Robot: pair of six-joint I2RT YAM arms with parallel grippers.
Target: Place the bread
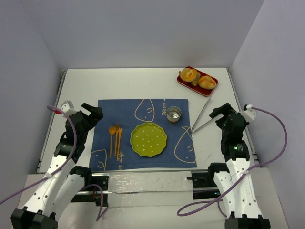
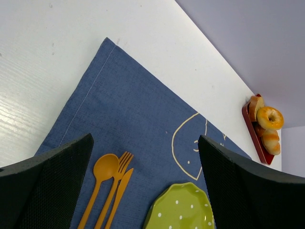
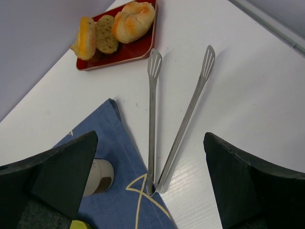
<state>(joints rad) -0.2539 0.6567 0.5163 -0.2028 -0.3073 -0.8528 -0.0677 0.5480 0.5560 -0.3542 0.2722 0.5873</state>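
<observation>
The bread, a small round golden-orange ring bun (image 1: 188, 74), sits at the left end of a red tray (image 1: 212, 78) at the back right, next to a lumpy orange-and-cream roll (image 1: 207, 82). It also shows in the left wrist view (image 2: 269, 118). The green dotted plate (image 1: 162, 131) lies empty on the blue mat (image 1: 119, 112). My left gripper (image 1: 93, 114) is open and empty over the mat's left part (image 2: 144, 143). My right gripper (image 1: 220, 114) is open and empty above the metal tongs (image 3: 150, 138). Both grippers are far from the bun.
Metal tongs (image 1: 202, 117) lie on the table right of the mat, spread tips toward the tray (image 3: 143, 50). A small metal cup (image 1: 173, 114) stands behind the plate. Orange spoon, fork and knife (image 1: 114, 137) lie left of the plate. Walls close in on three sides.
</observation>
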